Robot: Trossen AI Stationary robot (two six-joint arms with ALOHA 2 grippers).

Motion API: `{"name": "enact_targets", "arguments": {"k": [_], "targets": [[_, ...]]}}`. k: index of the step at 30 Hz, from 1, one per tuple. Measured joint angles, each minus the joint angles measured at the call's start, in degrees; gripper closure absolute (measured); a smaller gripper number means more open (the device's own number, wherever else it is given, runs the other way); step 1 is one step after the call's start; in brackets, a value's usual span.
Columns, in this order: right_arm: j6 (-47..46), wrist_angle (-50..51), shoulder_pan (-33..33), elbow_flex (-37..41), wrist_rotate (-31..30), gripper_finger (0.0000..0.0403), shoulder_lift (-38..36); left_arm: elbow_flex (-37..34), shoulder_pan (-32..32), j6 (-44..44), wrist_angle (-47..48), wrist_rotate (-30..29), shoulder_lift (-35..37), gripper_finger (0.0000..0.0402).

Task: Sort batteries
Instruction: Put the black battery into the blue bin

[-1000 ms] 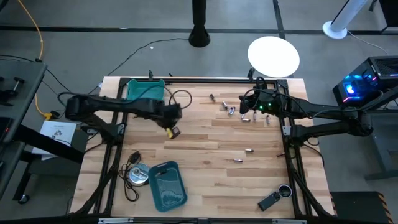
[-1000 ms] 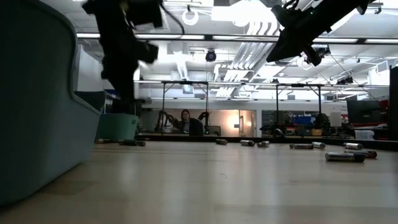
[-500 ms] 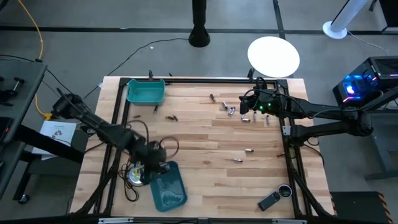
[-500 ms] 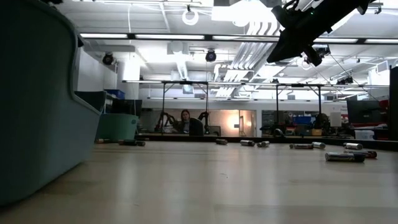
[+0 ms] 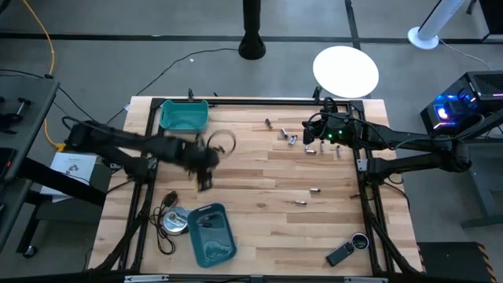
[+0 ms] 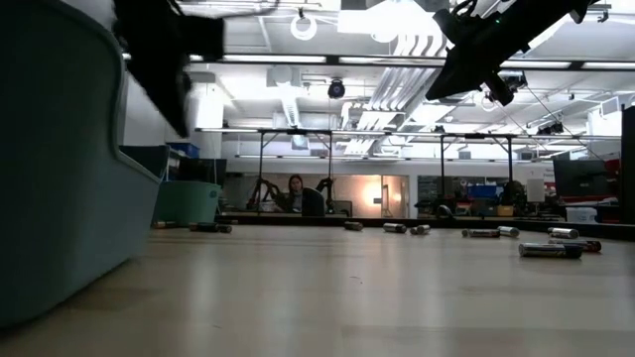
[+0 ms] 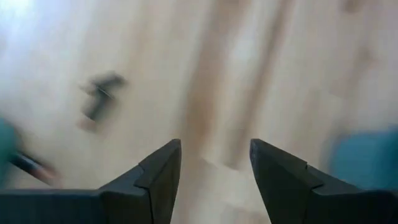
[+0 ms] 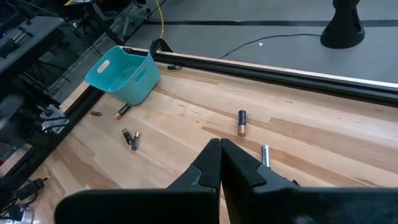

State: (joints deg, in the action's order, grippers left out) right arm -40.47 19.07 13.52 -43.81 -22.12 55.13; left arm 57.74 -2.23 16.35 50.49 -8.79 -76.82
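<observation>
Several batteries [image 5: 294,140] lie loose on the wooden table's far right part, and two more [image 5: 314,189] lie nearer the middle right. Small dark batteries [image 8: 132,138] lie near the far teal bin [image 5: 184,115]. My left gripper [image 5: 203,179] hangs blurred over the table's left half, between the far bin and the near teal bin [image 5: 212,233]. In its wrist view it [image 7: 214,162] stands open with nothing between the fingers. My right gripper [image 8: 219,155] is shut and empty above the far right batteries [image 8: 241,122].
A round silver disc with a black cable [image 5: 173,221] lies left of the near bin. A black rectangular gadget [image 5: 340,253] lies at the near right corner. Black frame rails [image 5: 259,100] run along the table's edges. Bare wood lies in the middle.
My left gripper has swung from the table's left middle toward the near edge, over the near teal bin, then back toward the far side, moving fast enough to blur. My right arm has kept still.
</observation>
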Motion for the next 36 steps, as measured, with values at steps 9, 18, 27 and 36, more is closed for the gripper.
{"name": "enact_targets", "arguments": {"k": [9, 18, 27, 36], "targets": [[-1.10, 0.00, 0.00, 0.00, -0.27, 0.0402, 0.00, 0.02, 18.09, -37.73, -6.11, -1.23, -12.38, 0.0215], [-1.23, 0.02, 0.00, 0.00, -0.40, 0.0402, 0.09, 0.00, 22.46, -50.53, -8.72, -2.36, -23.75, 0.0214], [-1.71, 0.12, 0.00, 0.00, -0.44, 0.0402, 0.09, 0.18, 21.87, -44.50, -6.38, 1.24, -25.89, 0.0303], [-2.16, 3.25, -0.06, 0.00, -0.36, 0.0402, 0.11, -0.09, 17.56, -29.59, -0.91, 7.74, -10.92, 0.0369]]}}
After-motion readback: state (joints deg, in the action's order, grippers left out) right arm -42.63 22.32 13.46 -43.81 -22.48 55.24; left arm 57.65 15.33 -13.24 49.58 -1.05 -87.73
